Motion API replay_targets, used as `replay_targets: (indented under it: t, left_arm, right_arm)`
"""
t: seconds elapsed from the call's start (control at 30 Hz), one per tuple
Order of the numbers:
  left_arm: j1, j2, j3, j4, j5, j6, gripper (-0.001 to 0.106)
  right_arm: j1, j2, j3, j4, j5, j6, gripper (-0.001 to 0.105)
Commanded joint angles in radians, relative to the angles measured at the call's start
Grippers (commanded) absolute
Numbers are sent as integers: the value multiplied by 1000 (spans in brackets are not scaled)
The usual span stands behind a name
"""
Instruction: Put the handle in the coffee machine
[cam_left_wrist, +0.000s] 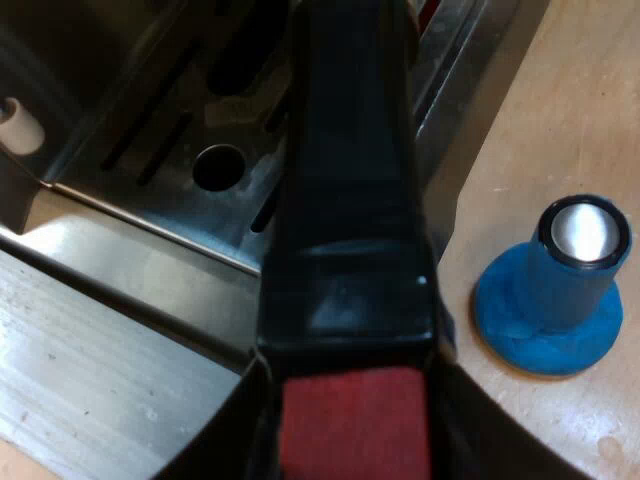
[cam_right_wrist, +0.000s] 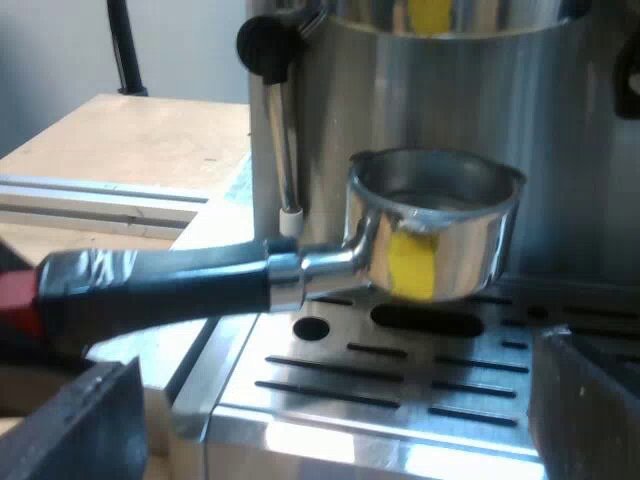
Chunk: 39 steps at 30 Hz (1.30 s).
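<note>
In the left wrist view, the holder (cam_left_wrist: 350, 200) is pinched at its red end by the left gripper (cam_left_wrist: 352, 425), its handle running out ahead of the jaws over the drip tray (cam_left_wrist: 150, 140); a blue tamper (cam_left_wrist: 550, 290) is seen standing to one side of the jaws; in the right wrist view, the right gripper (cam_right_wrist: 330, 430) is held with jaws spread and empty; the holder's basket is seen ahead of them, above the tray, before the espresso machine (cam_right_wrist: 420, 90).

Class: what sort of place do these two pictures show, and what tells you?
Probably a coffee-making bench: a steel espresso machine with a slotted drip tray, a metal holder over it, a blue tamper nearby.
</note>
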<state>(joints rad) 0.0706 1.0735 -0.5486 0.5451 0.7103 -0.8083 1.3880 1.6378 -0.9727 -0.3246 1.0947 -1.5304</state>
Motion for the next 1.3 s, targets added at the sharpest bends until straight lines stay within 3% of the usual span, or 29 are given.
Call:
replay_targets:
  t: [0.03, 0.9, 1.23, 1.3]
  left_arm:
    - [3, -5, -19, -26, 60, 6, 0]
    - [3, 12, -62, -78, 43, 3, 0]
    - [3, 15, -62, -79, 43, -26, 0]
    - [3, 24, -62, -79, 18, -47, 0]
  right_arm:
    - [-29, -1, -4, -15, 6, -18, 78]
    - [-51, -1, -4, -15, -8, -18, 78]
    - [-51, -1, -4, -15, -8, -18, 78]
    - [-51, -1, -4, -15, -8, -18, 78]
